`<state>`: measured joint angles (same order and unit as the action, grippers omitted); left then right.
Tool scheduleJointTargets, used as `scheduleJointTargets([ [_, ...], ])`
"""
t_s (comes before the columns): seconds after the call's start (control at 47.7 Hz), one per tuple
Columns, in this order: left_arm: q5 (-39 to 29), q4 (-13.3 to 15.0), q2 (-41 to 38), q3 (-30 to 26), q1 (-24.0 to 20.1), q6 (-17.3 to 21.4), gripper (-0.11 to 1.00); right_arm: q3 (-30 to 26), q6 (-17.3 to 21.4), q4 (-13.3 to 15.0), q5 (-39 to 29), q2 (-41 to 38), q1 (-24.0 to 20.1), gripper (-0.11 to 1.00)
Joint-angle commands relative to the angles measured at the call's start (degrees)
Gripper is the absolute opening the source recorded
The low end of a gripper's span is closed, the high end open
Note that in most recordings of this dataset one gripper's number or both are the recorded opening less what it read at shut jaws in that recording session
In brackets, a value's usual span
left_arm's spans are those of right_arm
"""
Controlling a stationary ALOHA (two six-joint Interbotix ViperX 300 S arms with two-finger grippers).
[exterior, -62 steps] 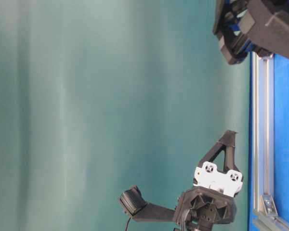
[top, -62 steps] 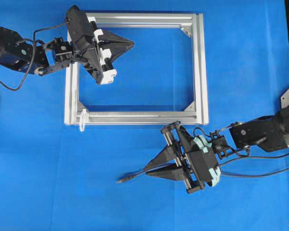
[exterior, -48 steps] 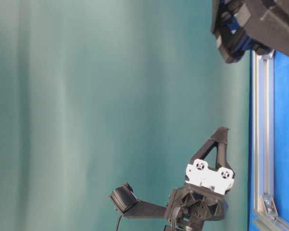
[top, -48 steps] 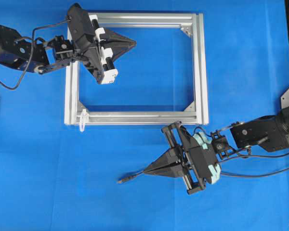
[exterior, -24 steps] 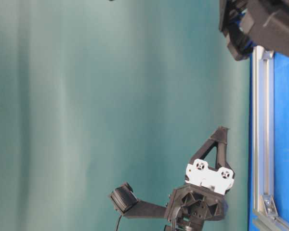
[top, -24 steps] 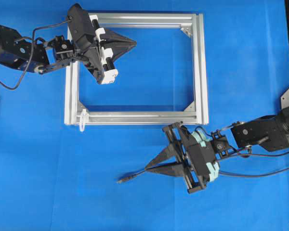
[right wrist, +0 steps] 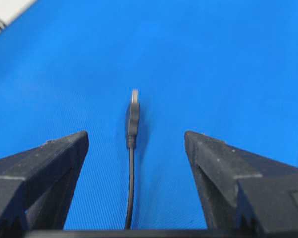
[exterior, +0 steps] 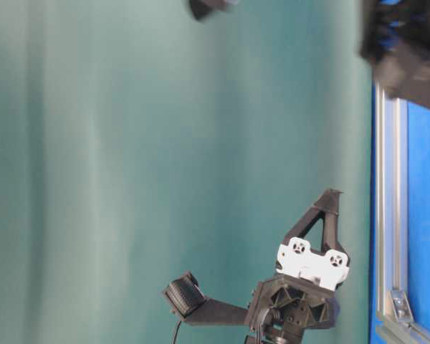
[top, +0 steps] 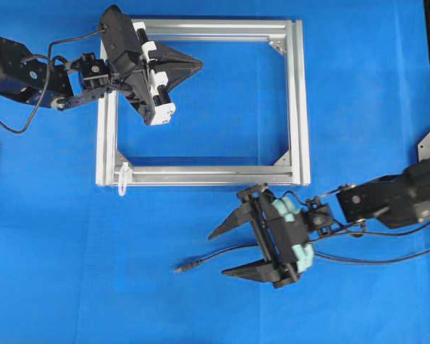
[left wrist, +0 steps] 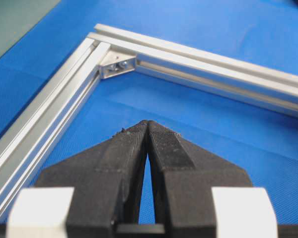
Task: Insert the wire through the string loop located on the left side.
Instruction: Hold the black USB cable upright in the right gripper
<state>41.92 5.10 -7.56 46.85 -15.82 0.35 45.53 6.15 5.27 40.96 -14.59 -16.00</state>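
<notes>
The wire is a thin black cable lying on the blue mat, its grey plug tip pointing left. In the right wrist view the wire's plug lies flat between the fingers, touching neither. My right gripper is open wide and straddles the wire just behind the plug. The string loop is a small white loop hanging at the near left corner of the aluminium frame. My left gripper is shut on nothing and hovers inside the frame's far left part; its tips meet above bare mat.
The frame's rails lie flat on the mat around the left gripper. The right arm and its own cables trail off to the right. The left gripper is raised off the table in the table-level view.
The right gripper closed on the wire about a second ago, then opened wide; the wire now lies loose on the mat. The left arm has barely moved.
</notes>
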Motion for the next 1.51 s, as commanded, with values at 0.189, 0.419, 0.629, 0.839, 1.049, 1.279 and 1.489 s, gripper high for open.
scheduleJointTargets([
  [0.189,0.18,-0.09,1.67,-0.26,0.09,0.09,0.00,-3.78,1.32,-1.85,1.93,-6.77,-0.35,0.89],
  [0.419,0.18,-0.09,1.76,-0.18,0.09,0.00,0.00,-4.13,1.41,-2.02,2.37,-7.03,-0.35,0.87],
  [0.629,0.18,-0.18,1.76,-0.09,0.09,0.09,0.00,-4.13,1.41,-2.02,2.46,-7.03,-0.35,0.68],
  [0.839,0.18,-0.09,1.76,0.09,0.00,0.09,0.00,-4.04,1.14,-1.14,2.37,-6.94,-0.35,0.10],
  [1.049,0.18,-0.18,1.76,0.09,-0.18,0.00,0.00,-4.22,1.23,-0.44,2.37,-7.03,-0.35,-0.10],
  [1.279,0.09,-0.09,1.76,0.09,-0.18,0.00,0.00,-4.22,1.49,-0.44,2.46,-6.77,-0.35,-0.10],
  [1.489,0.09,-0.09,1.85,0.18,-0.35,-0.09,0.00,-3.52,1.58,-0.62,1.23,-2.55,-0.35,-0.10],
])
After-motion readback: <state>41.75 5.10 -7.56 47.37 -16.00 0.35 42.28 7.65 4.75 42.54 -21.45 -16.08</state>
